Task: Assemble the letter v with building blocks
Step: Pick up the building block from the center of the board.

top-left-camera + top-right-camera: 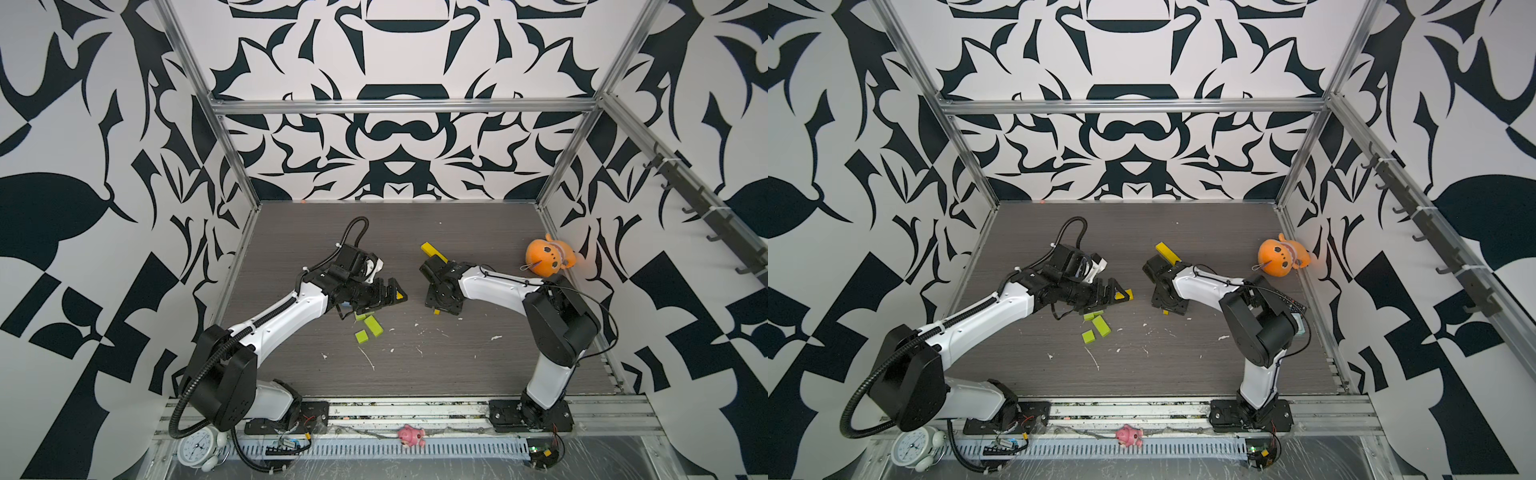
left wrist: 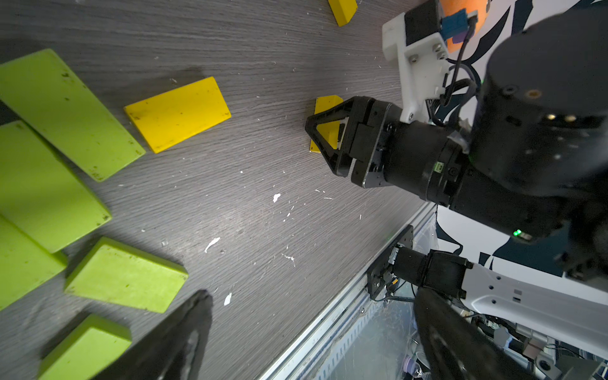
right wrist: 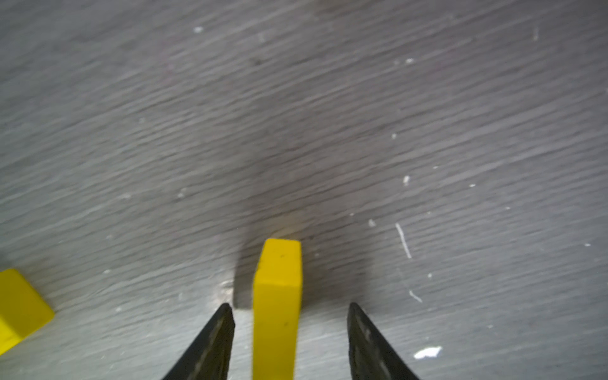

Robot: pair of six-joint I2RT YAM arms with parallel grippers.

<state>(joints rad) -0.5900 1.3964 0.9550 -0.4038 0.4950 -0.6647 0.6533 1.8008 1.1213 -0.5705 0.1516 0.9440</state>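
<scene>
My right tool is down near the middle of the surface. Its fingers are spread to either side of a yellow block that shows its narrow face upward. I see a gap on both sides, so nothing is pinched. My left tool hangs spread wide, left of centre above the lime green blocks. A flat yellow block lies just right of them, and a long yellow block lies farther back.
</scene>
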